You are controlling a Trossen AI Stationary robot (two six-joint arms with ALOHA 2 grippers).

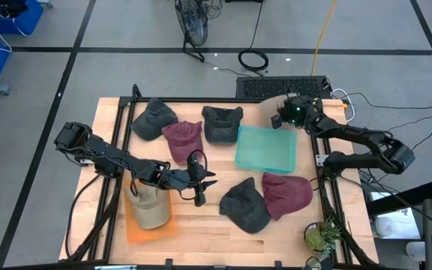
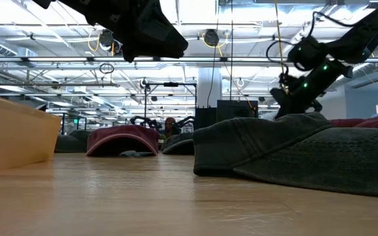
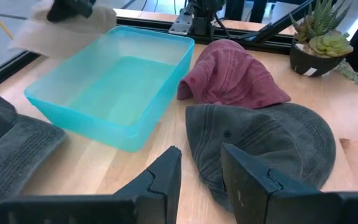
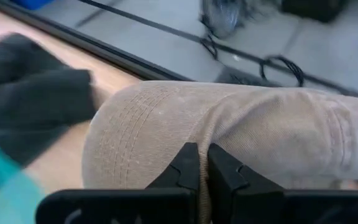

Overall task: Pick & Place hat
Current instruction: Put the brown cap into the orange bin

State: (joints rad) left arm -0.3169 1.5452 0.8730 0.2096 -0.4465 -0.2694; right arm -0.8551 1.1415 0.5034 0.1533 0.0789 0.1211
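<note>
Hats in tan, maroon and charcoal

Tan hat (image 4: 229,130) with stitched rows; maroon hat (image 1: 286,193); charcoal hat (image 1: 246,206); turquoise tray (image 1: 266,148); pale wood worktop (image 1: 201,225).

A blurred tan hat (image 4: 241,134) fills the right wrist view, its cloth pinched between the tips of the fingers (image 4: 199,163). Beside them a dark hat (image 4: 33,102) smears out of focus, cut off by the frame's edge.

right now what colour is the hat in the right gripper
Tan; the hat in the right gripper shows best in the right wrist view.
</note>
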